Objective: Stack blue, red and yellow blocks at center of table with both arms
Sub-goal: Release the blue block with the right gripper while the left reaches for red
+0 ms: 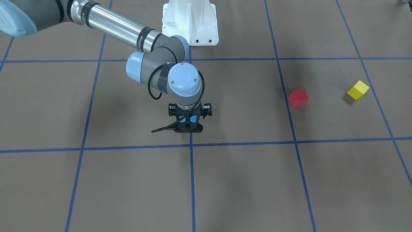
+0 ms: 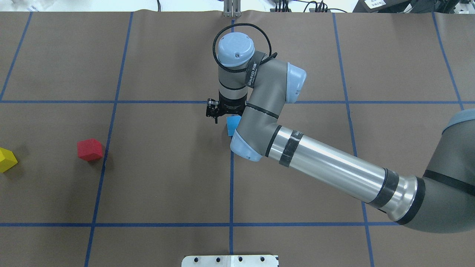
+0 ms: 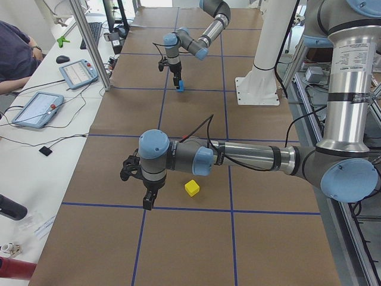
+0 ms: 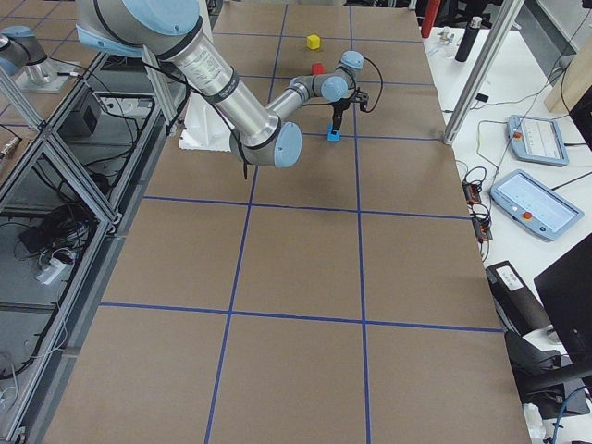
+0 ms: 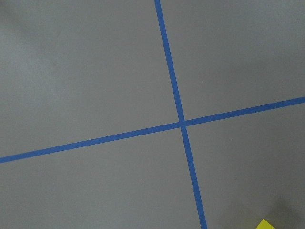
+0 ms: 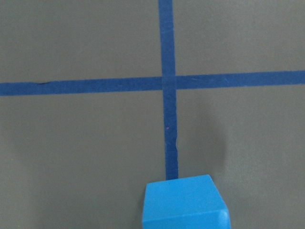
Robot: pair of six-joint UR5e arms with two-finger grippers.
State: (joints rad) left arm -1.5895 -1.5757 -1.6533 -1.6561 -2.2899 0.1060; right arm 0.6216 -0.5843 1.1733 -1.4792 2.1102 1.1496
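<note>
The blue block (image 6: 183,204) sits at my open right gripper (image 1: 189,125), on the table beside the centre tape crossing (image 6: 167,82). The block also shows in the overhead view (image 2: 232,125) and the left exterior view (image 3: 180,87). The red block (image 1: 298,97) and the yellow block (image 1: 357,90) lie apart on the robot's left side of the table. My left gripper (image 3: 147,202) hangs high over the table, away from the yellow block (image 3: 191,188). I cannot tell whether it is open. A yellow corner (image 5: 265,224) shows in the left wrist view.
The white robot base (image 1: 190,22) stands at the table's near edge, behind the centre. Blue tape lines grid the brown table. An operator (image 3: 15,53) and tablets (image 3: 36,107) are at a side desk beyond the far edge.
</note>
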